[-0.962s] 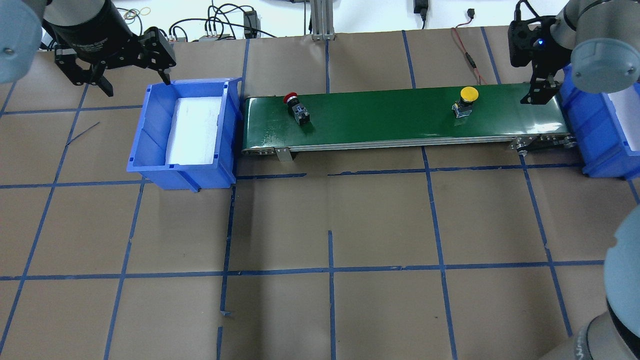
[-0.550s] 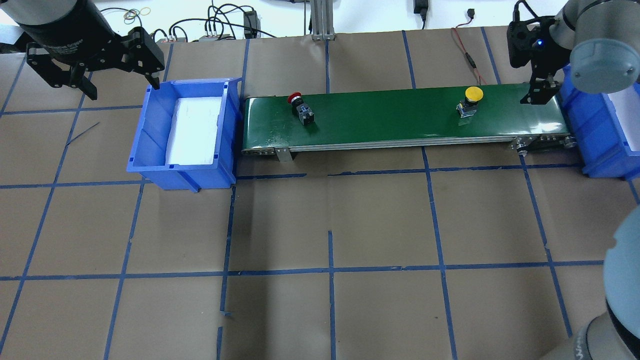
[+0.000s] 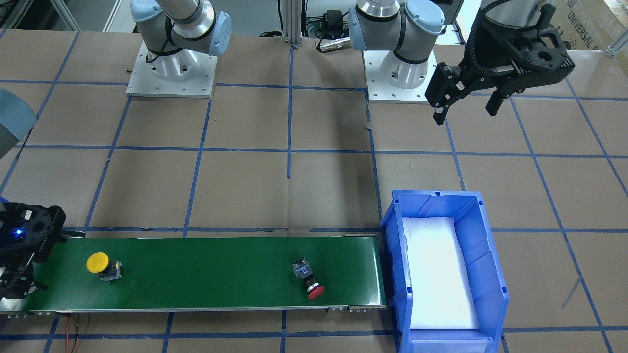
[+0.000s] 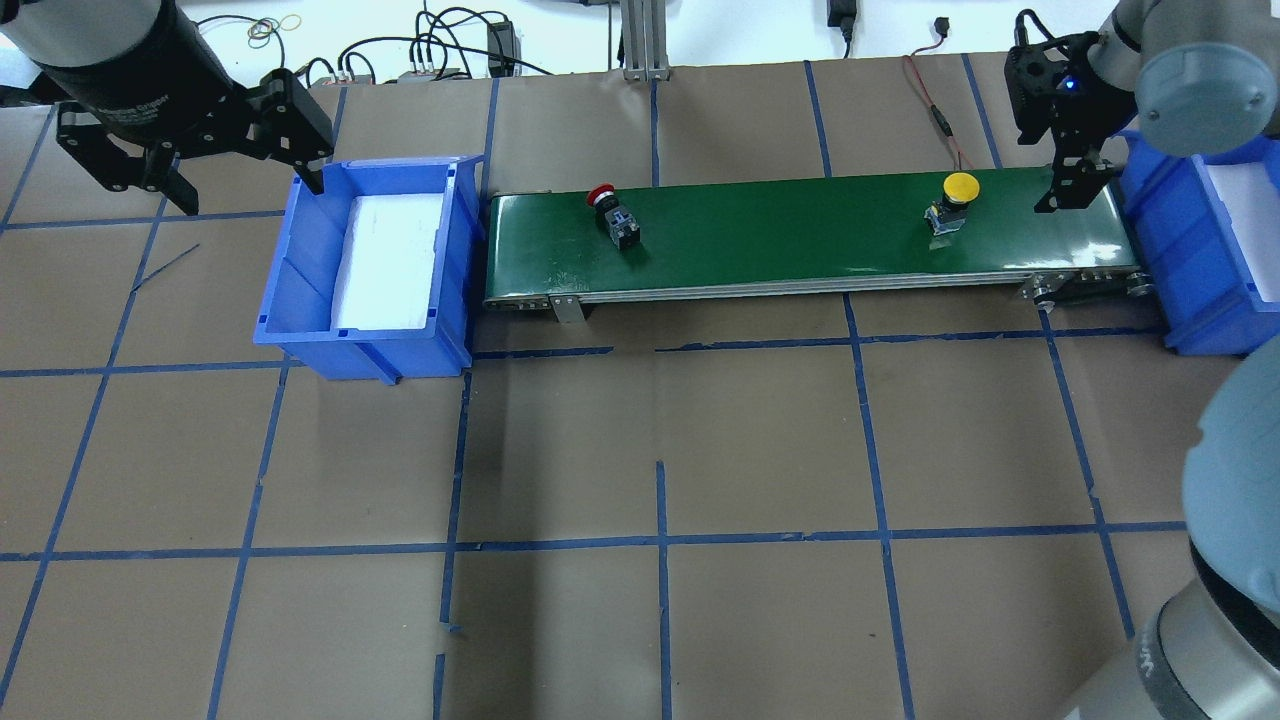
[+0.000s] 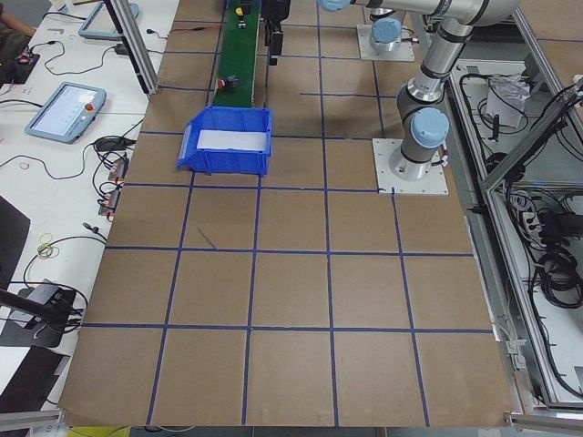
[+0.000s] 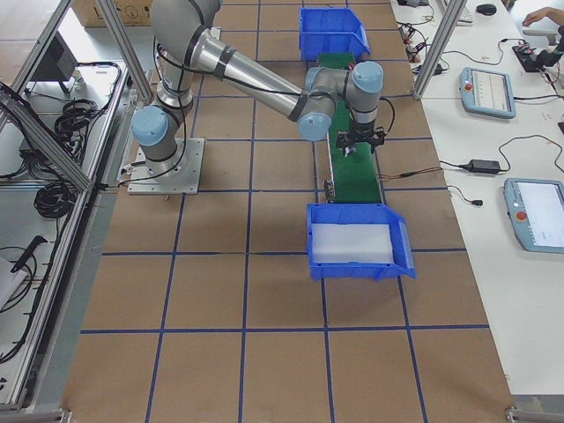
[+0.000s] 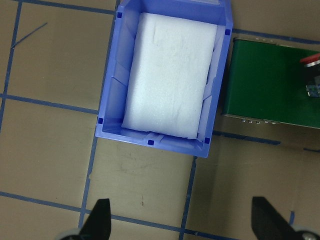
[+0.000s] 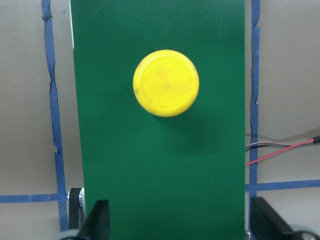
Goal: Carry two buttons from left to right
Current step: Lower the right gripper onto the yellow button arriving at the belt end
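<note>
Both buttons have ridden rightward along the green belt (image 4: 780, 235): the yellow button (image 4: 958, 190) sits upper right in the overhead frame, just short of the right gripper (image 8: 180, 217), and the red button (image 4: 612, 210) lies near the belt's left end. The left gripper (image 7: 181, 217) has drifted up and left. Both sets of fingers are spread wide, released. The left blue bin (image 4: 300, 260) holds a white foam pad (image 4: 390, 255); the right blue bin (image 4: 1160, 250) also shows white padding.

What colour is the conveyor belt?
Dark green belt, clearest in the right wrist view.
</note>
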